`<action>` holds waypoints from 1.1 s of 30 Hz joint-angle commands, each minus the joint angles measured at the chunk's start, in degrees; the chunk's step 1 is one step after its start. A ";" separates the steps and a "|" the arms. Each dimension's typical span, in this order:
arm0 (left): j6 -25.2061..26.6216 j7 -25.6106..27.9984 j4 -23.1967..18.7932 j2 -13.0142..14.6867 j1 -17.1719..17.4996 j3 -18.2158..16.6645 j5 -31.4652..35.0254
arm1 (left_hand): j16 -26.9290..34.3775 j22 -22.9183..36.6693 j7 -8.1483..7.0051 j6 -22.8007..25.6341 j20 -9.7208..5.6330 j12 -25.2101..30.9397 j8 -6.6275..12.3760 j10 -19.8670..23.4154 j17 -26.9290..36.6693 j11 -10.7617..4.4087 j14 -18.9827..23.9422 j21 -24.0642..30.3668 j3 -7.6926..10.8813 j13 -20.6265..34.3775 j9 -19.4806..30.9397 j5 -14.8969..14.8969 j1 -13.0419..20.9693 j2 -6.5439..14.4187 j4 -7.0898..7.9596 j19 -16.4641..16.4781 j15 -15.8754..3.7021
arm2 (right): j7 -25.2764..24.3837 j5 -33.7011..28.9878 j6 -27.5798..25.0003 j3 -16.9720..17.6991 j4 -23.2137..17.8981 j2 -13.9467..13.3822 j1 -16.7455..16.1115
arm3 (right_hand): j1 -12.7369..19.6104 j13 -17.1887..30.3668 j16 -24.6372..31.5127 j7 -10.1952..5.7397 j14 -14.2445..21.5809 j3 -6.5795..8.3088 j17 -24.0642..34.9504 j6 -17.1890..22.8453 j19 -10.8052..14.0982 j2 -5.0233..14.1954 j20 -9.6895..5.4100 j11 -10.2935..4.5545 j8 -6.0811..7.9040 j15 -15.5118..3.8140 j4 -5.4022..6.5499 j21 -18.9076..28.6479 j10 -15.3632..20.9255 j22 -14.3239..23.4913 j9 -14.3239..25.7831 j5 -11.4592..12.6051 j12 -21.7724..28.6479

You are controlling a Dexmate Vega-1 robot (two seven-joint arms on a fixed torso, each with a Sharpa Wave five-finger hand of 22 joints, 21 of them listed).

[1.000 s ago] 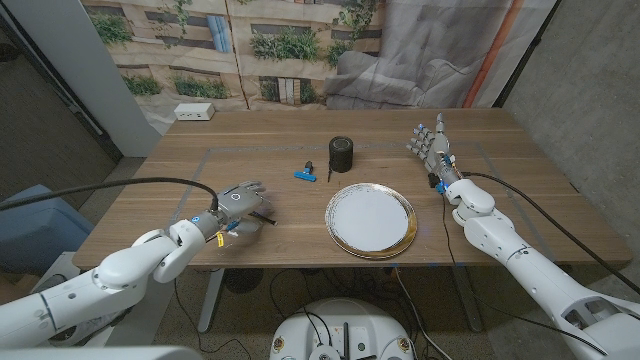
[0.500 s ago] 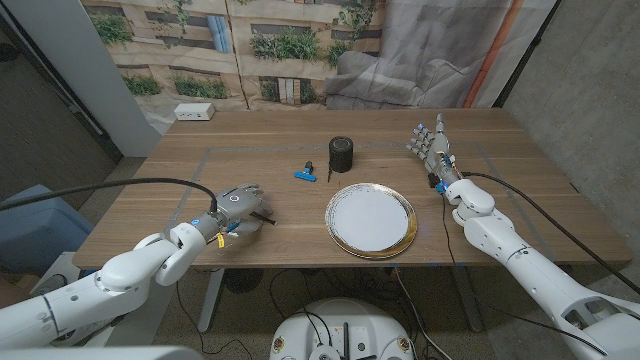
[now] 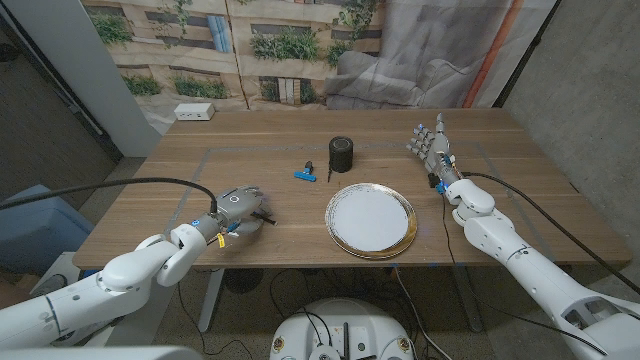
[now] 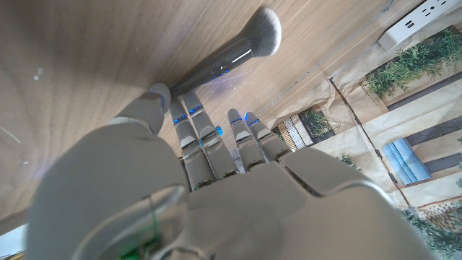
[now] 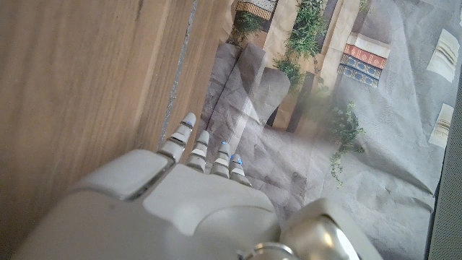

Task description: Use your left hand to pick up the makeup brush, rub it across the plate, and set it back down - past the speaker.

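Left of the plate, well apart from it near the counter's front edge, the left hand is lowered over the makeup brush. From the head camera the brush is partly hidden under the hand. The left wrist camera shows it plainly: a grey-handled brush with a soft rounded head, lying flat on the wood just beyond the fingers. The fingers reach down toward the handle, slightly spread and bent; whether they already touch or clamp it cannot be told, and the brush looks to be on the counter. My reading is that the hand is placed back-up and fingers-forward like this to come down along the handle for the pick-up, so the grasp is the step in hand and the rubbing is not yet begun.

Beyond the plate stands the speaker, a small dark cylinder, with a small blue-and-black item just to its left. The set-down spot past the speaker lies farther back on the counter.

Right of the plate, the right hand stands on its edge with fingers straight, close together and holding nothing, seemingly parked out of the way since the task belongs to the other arm. A white power strip sits at the counter's far left corner.
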 commanded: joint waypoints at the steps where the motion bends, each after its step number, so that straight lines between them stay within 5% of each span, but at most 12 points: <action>1: -1.15 1.62 1.16 0.11 -0.50 0.99 -0.45 | 0.13 0.21 0.01 3.87 -1.92 -0.05 0.56 2.13 0.33 -0.06 1.02 0.29 -0.62 0.17 0.21 -0.05 1.12 0.42 -0.08 1.20 -9.08 | -0.01 0.00 0.00 0.00 -0.02 0.00 -0.01 | 0.31 0.16 0.14 -0.05 -0.02 -0.02 0.28 -0.51 0.17 5.73 0.39 0.15 0.27 0.60 0.27 0.24 -0.32 0.33 0.09 0.25 0.37; 33: -4.95 8.20 5.82 -0.55 -2.36 3.35 1.52 | 0.66 0.24 1.26 16.41 -3.24 1.43 0.68 15.83 0.66 -0.21 7.78 0.48 -3.49 0.71 0.68 0.07 8.88 -0.84 -0.41 6.33 -10.11 | 0.00 0.01 -0.01 0.01 -0.02 -0.01 -0.01 | 0.31 0.15 0.15 0.00 -0.02 -0.03 0.28 -0.58 0.17 5.72 0.38 0.16 0.24 0.61 0.27 0.25 -0.33 0.33 0.09 0.25 0.36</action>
